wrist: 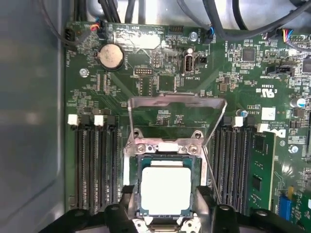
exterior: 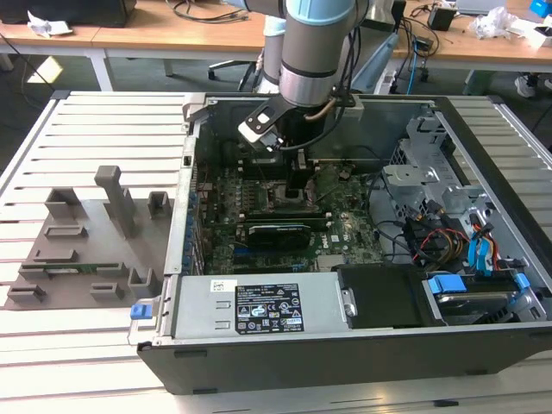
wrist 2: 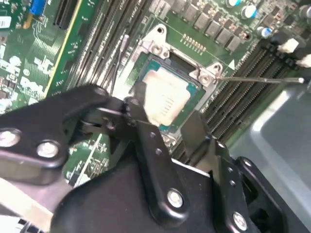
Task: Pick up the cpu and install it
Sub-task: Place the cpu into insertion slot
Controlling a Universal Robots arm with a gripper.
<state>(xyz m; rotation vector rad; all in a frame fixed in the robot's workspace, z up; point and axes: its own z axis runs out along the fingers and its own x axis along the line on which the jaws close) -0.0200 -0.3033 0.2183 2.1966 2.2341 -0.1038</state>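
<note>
The cpu [wrist: 165, 189], a flat square chip with a silvery top plate, lies square inside the black-framed socket [wrist: 133, 170] on the green motherboard. My gripper [wrist: 166, 194] reaches down over it, its two black fingers [wrist: 128, 194] closing around opposite edges of the chip but not yet pressing on it. In the second wrist view the cpu [wrist 2: 165, 99] sits between the same fingertips of the gripper [wrist 2: 167, 109]. The socket's metal load plate [wrist: 177, 102] stands flipped open behind it, and the thin lever [wrist 2: 262, 79] sticks out sideways. In the exterior view the gripper [exterior: 297, 185] is low inside the open computer case and hides the chip.
Memory slots [wrist: 95, 165] flank the socket on both sides. A long black expansion card [exterior: 278, 233] lies just in front of the gripper, with the power supply [exterior: 259, 306] nearer the camera. Drive cage and cables [exterior: 448, 216] fill the exterior view's right. A grey fixture [exterior: 95, 233] sits outside the case.
</note>
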